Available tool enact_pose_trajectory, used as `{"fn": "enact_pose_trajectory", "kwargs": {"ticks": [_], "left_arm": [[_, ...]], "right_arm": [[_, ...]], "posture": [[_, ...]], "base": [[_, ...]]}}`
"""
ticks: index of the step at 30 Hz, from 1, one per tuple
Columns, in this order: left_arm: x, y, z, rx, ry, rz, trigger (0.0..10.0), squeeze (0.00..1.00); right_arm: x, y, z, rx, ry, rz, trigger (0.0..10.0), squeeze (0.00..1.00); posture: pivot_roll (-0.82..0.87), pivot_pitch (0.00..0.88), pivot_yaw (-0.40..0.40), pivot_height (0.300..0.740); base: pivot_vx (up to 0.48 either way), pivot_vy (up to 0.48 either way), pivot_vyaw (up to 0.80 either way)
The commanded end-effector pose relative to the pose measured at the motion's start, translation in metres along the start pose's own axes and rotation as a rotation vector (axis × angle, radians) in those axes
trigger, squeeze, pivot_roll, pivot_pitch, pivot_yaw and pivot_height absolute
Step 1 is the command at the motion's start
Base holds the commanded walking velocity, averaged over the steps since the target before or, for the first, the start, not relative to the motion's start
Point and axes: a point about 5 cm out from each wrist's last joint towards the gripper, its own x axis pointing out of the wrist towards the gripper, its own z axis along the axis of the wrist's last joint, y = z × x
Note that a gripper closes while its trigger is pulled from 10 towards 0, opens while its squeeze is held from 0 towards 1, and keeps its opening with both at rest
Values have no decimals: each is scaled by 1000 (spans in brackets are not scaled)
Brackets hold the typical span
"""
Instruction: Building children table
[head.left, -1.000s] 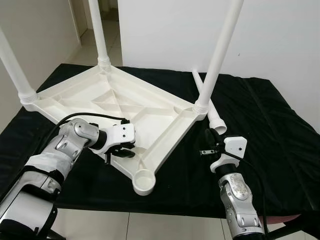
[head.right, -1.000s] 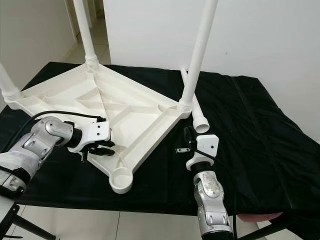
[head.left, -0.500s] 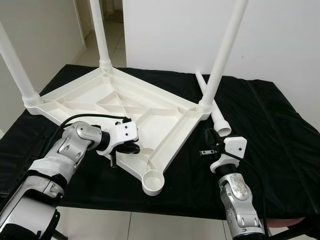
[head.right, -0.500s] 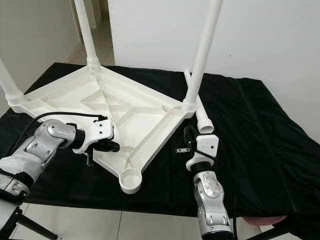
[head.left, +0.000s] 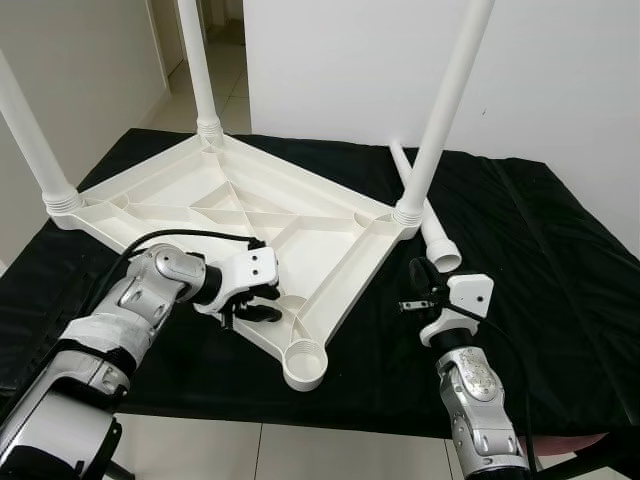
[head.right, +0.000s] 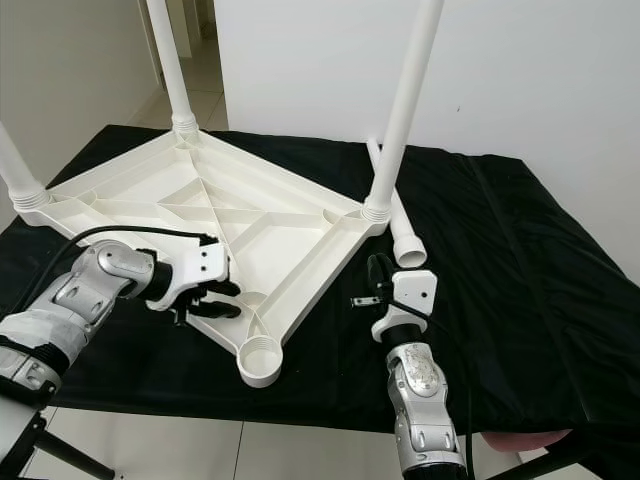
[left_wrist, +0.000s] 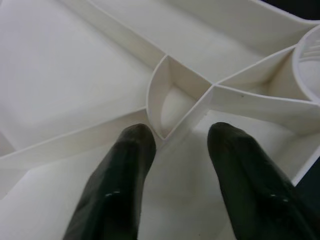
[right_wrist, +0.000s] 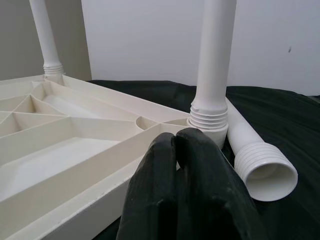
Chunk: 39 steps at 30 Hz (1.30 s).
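A white plastic table top (head.left: 180, 195) lies upside down on a black cloth. Three white legs stand screwed into its corners: left (head.left: 30, 130), back (head.left: 198, 70) and right (head.left: 440, 110). The near corner socket (head.left: 305, 365) is empty. A loose leg (head.left: 425, 210) lies on the cloth behind the right corner, its threaded open end (right_wrist: 262, 172) facing me. My left gripper (head.left: 255, 303) is open over the near edge, its tips either side of a rib junction (left_wrist: 172, 107). My right gripper (head.left: 418, 290) hovers shut and holds nothing, just short of the right corner.
The black cloth (head.left: 540, 250) covers a table with free room on the right side. A white wall stands behind, and a doorway opens at the back left. Tiled floor (head.left: 300, 450) lies below the front edge.
The view has shifted a little. My left gripper has moved slightly inward over the table top's near edge and its fingers now sit apart. The right arm has stayed put.
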Motion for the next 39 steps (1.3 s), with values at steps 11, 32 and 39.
{"fn": "enact_pose_trajectory", "kwargs": {"ticks": [11,32,39], "left_arm": [[0,14,-24,-100,215,132,10000,0],[7,-1,-37,-78,278,-9,5216,0],[12,-4,-33,-75,243,-33,0,0]], "right_arm": [[-1,1,1,2,-8,-3,10000,0],[-2,-1,2,-4,-3,-10,10000,0],[-3,0,1,-3,-1,-15,10000,0]], "posture": [[-46,0,-9,740],[-50,0,-10,740],[-50,0,-10,740]], "base": [[0,0,0],[0,0,0],[0,0,0]]}}
